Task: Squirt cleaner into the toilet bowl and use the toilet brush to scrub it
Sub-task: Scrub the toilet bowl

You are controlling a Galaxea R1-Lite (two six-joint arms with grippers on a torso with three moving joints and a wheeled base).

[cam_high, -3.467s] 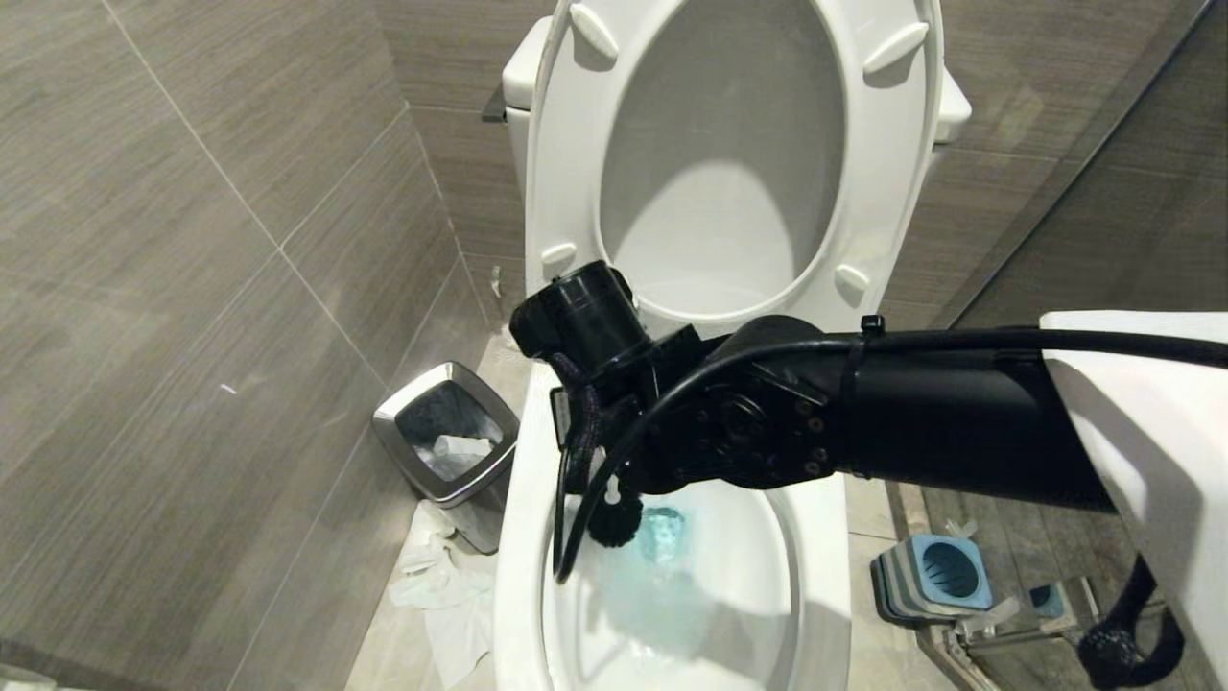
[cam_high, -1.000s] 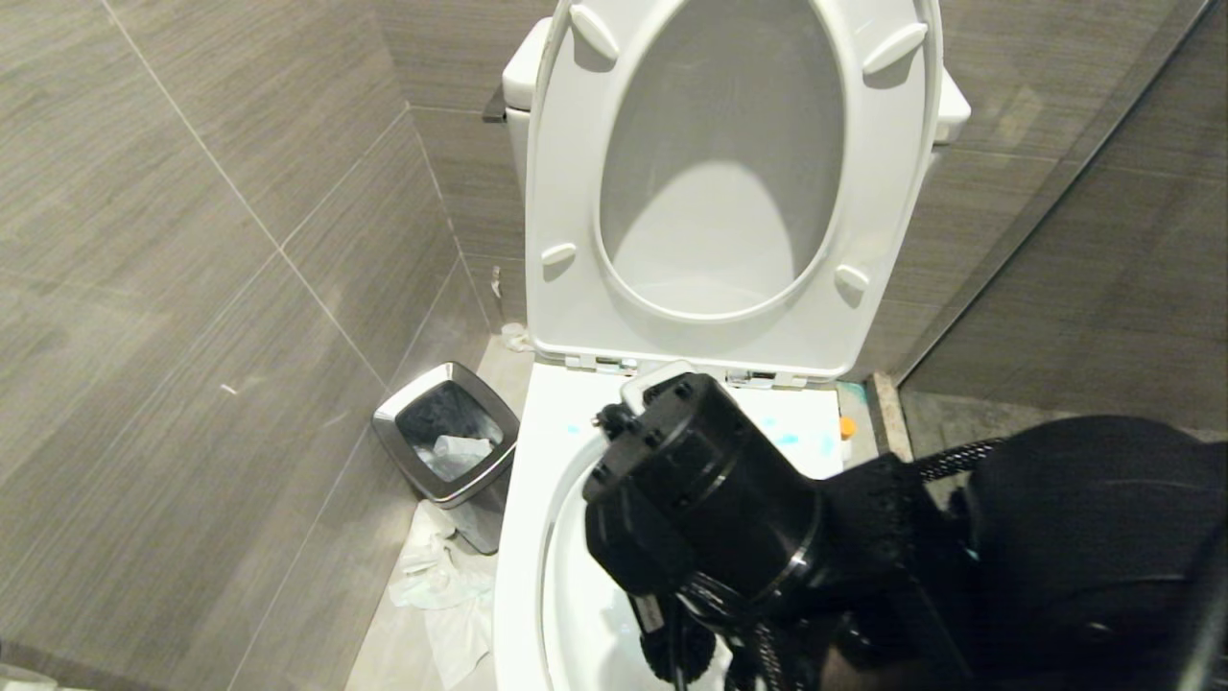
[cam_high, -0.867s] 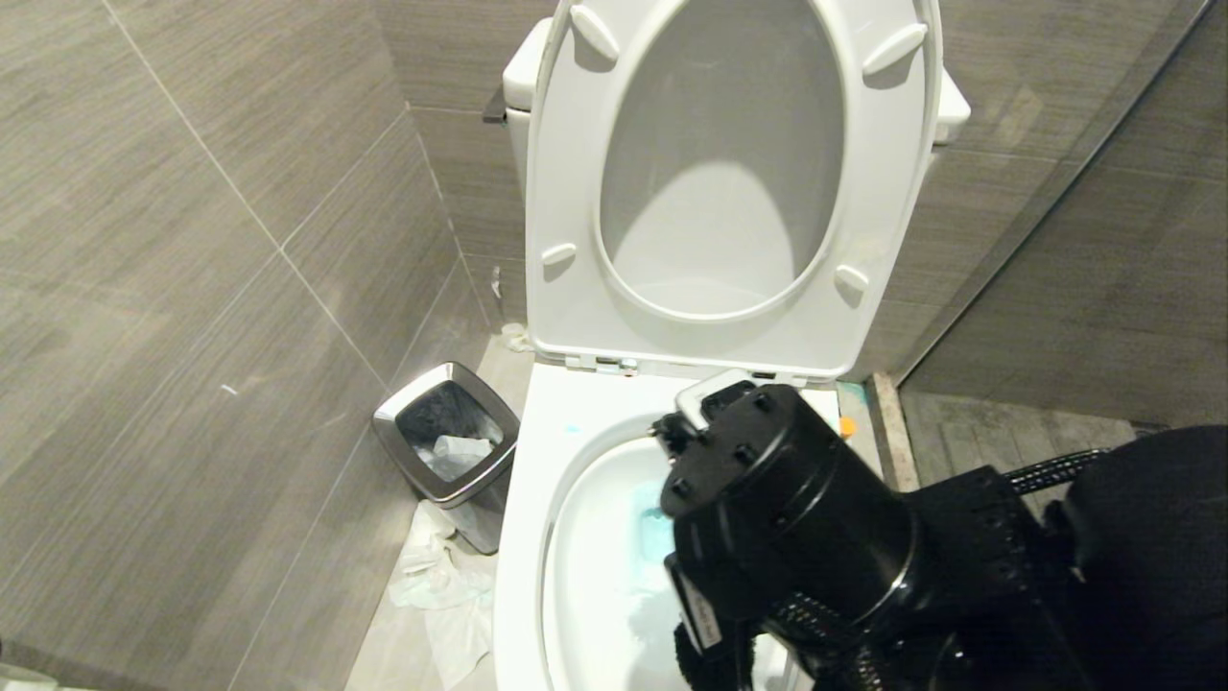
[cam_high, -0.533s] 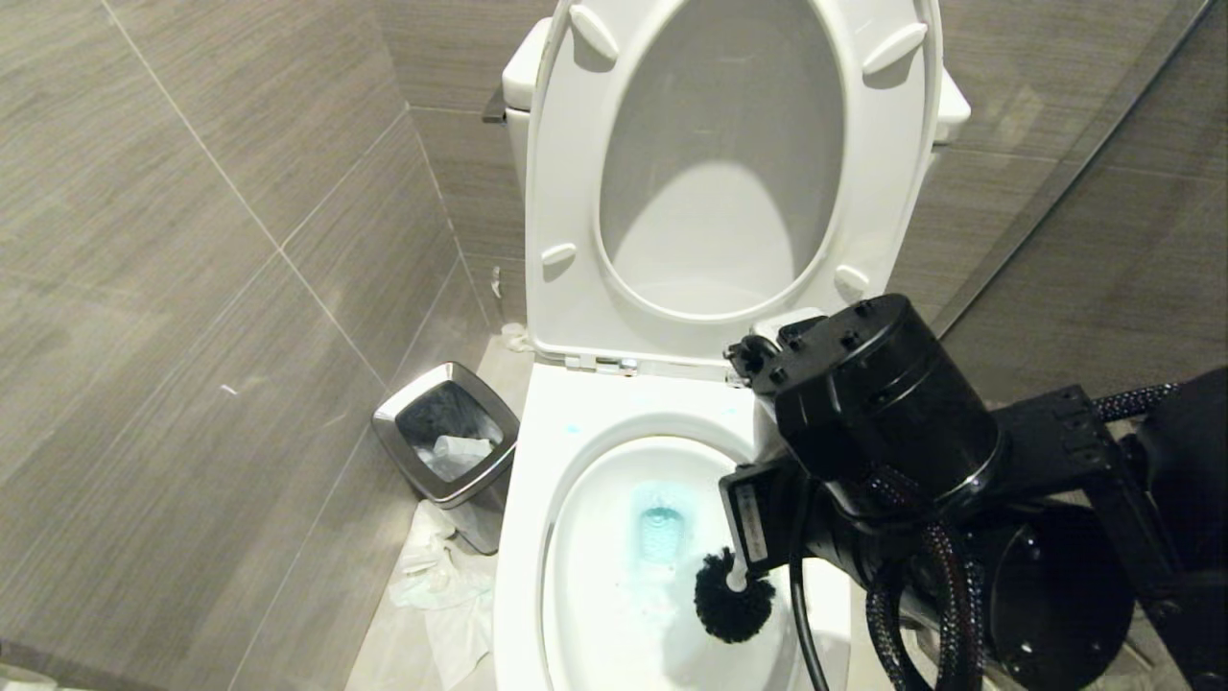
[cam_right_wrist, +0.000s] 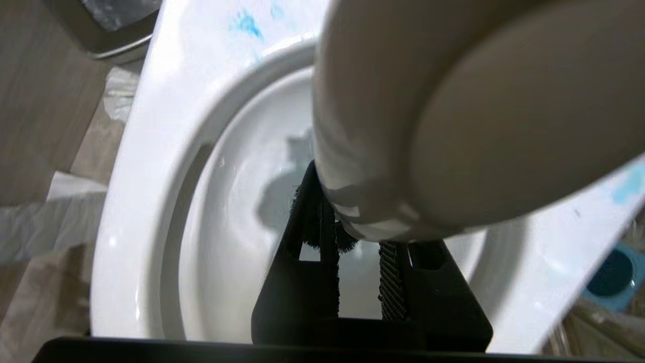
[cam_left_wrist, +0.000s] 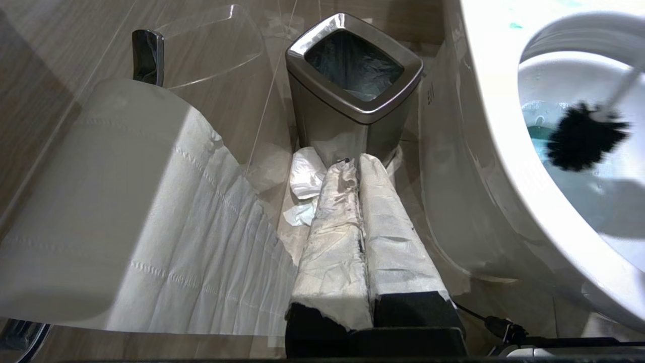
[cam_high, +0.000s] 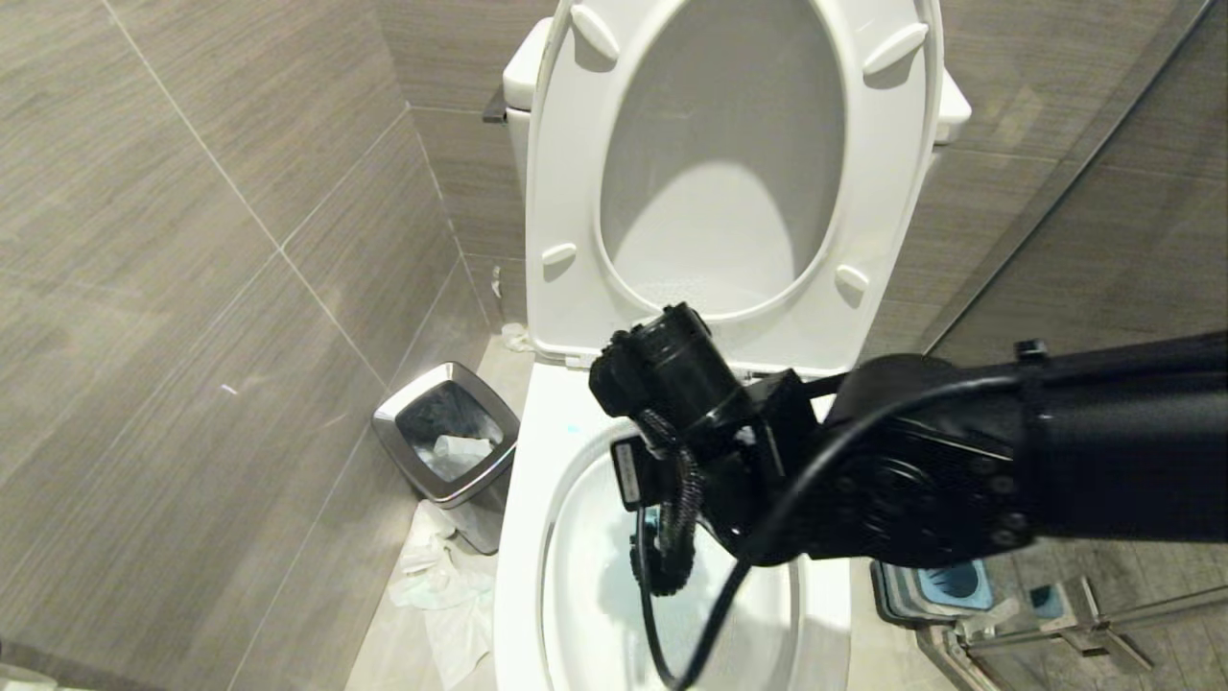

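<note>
The toilet bowl [cam_high: 523,537] stands with seat and lid raised, and pale blue water lies at its bottom. My right gripper [cam_right_wrist: 352,237] hangs over the back of the bowl, shut on the toilet brush handle [cam_right_wrist: 453,126], whose rounded end fills the right wrist view. The black brush head [cam_high: 660,568] is down inside the bowl, left of centre, and the left wrist view shows this head [cam_left_wrist: 584,136] too. Blue cleaner drops [cam_right_wrist: 247,22] spot the rim. The cleaner is out of view. Low beside the toilet, my left gripper [cam_left_wrist: 352,164] is parked and shut, its fingers wrapped in white.
A steel-rimmed trash bin [cam_high: 446,432] stands left of the toilet, with crumpled paper [cam_high: 441,585] on the floor beside it. The blue brush holder [cam_high: 950,583] sits on the floor to the right. A toilet paper roll [cam_left_wrist: 75,201] hangs close to my left gripper.
My right arm has swung the brush from the bowl's right side to the back left. The brush head has moved left across the bowl. The grip is unchanged.
</note>
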